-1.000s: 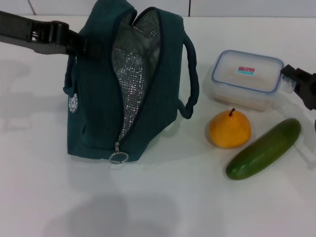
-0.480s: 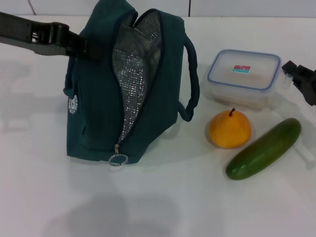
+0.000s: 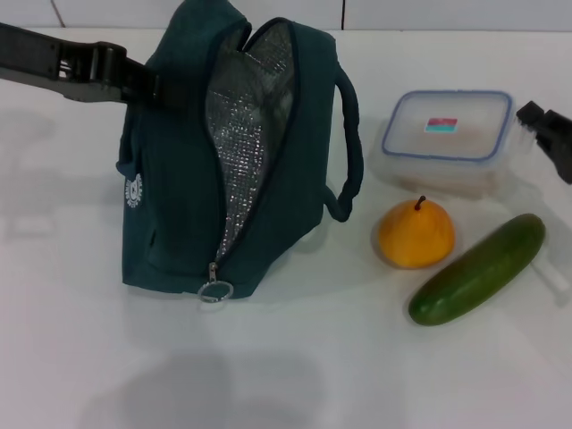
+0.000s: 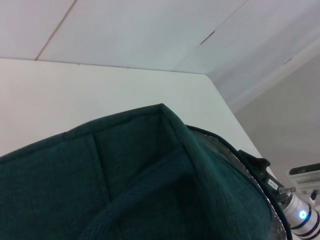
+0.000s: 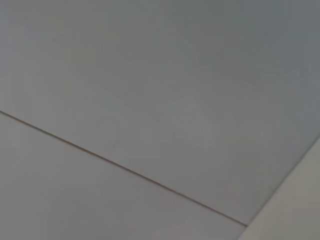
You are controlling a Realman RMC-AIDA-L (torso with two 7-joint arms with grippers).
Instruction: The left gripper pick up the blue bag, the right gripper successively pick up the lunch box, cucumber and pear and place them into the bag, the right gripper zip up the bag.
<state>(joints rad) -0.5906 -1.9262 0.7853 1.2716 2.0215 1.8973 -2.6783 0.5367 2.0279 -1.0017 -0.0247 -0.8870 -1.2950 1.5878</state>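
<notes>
Lying nearest on the white bench are the cucumber and pear. Behind them the lunch box hangs tilted, its right end at the right gripper, whose fingers seem clamped on it. Leftward, the blue bag stands unzipped; the left gripper meets its upper side, grip unclear.
</notes>
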